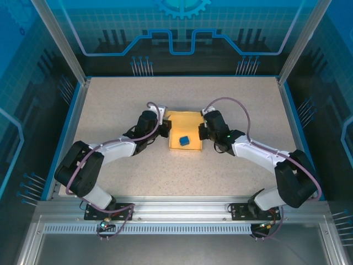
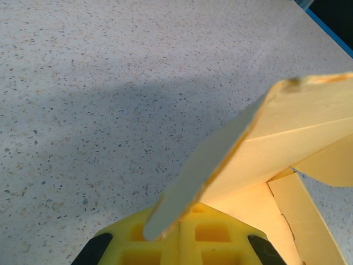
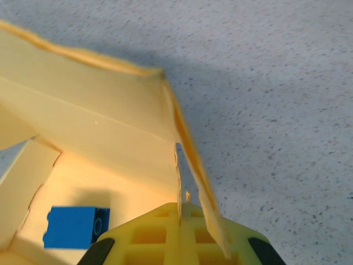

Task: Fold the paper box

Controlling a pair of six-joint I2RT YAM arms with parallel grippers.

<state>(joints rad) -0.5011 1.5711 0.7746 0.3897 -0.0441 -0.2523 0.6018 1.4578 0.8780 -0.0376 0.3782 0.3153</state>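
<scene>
L jaws, R jaws closed, pinching paper box [image 1: 185,124] walls.

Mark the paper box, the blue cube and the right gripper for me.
paper box [image 1: 185,124]: top external, bare yellow floor.
blue cube [image 1: 184,141]: top external, its top face.
right gripper [image 1: 202,130]: top external, fingertips at box wall.

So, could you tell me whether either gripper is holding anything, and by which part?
Each seems to pinch the paper box: left gripper its raised left flap, right gripper its raised right flap.

The pale yellow paper box [image 1: 185,132] lies mid-table, side flaps raised, half-folded.
</scene>
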